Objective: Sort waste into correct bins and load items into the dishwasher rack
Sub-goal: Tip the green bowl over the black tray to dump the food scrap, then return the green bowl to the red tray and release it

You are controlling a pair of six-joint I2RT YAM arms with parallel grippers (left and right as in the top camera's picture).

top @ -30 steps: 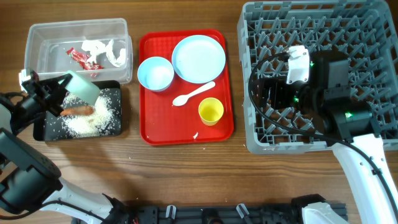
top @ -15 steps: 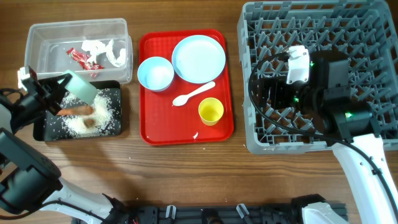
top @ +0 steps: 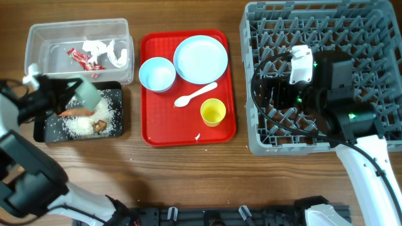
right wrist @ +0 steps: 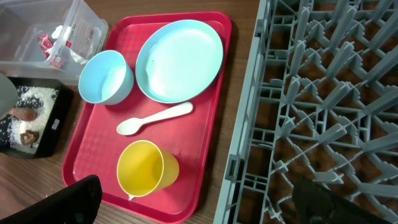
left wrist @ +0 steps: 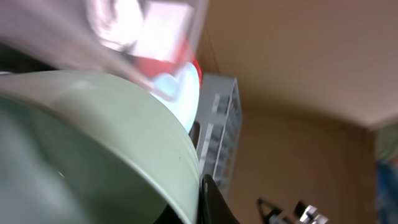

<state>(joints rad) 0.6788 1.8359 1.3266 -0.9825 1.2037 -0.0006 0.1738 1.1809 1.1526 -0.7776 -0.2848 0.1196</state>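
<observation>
Rice [top: 81, 125], seen from above, lies in the shallow black rectangular tray [top: 44, 133] beside an orange-brown carrot-like piece [top: 76, 112] and a small brown lump [top: 99, 126]. My left claw [top: 68, 89] is closed on a pale green cup [top: 86, 93], tilted over that tray. From the left wrist, the cup fills the lower left of the blurred picture. From the right wrist, my right claw [right wrist: 196, 190] stands wide open and empty above the edge of the grey plastic dishwasher rack [right wrist: 323, 93].

surface: wooden table [top: 188, 172]; tone: mid-brown, grained; light: even
</observation>
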